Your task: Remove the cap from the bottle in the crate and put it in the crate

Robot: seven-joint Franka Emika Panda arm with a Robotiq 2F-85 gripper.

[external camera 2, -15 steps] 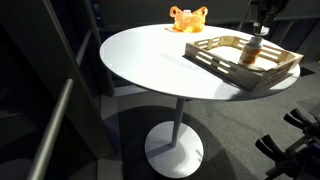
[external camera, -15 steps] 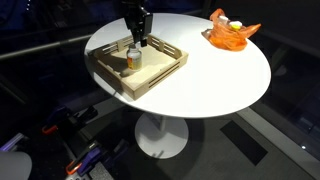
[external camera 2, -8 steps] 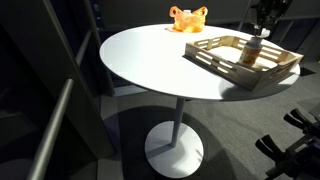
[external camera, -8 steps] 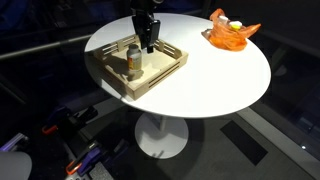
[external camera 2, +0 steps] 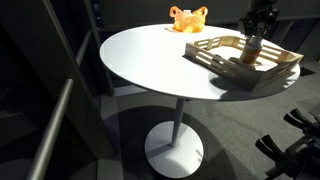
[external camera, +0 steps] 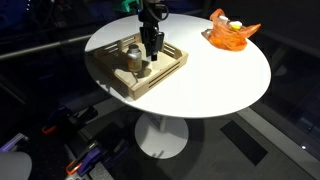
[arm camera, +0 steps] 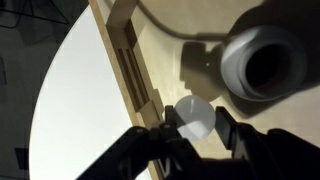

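Note:
A wooden crate [external camera: 152,84] stands on the round white table; it also shows in an exterior view [external camera 2: 222,66]. A small bottle [external camera: 131,56] stands upright in it, its mouth open in the wrist view [arm camera: 262,60]. My gripper [external camera: 153,56] is over the crate, beside the bottle, in both exterior views [external camera 2: 257,38]. In the wrist view the gripper [arm camera: 195,126] is shut on a round white cap [arm camera: 192,116], held well above the crate floor, near the slatted crate wall [arm camera: 130,62].
An orange crumpled object [external camera: 231,31] lies at the far edge of the white table [external camera: 225,78]; it also shows in an exterior view [external camera 2: 187,18]. The table [external camera 2: 140,60] stands on a single pedestal over a dark floor.
My gripper has moved sideways off the top of the bottle, carrying the cap, and has come down over the crate beside the bottle.

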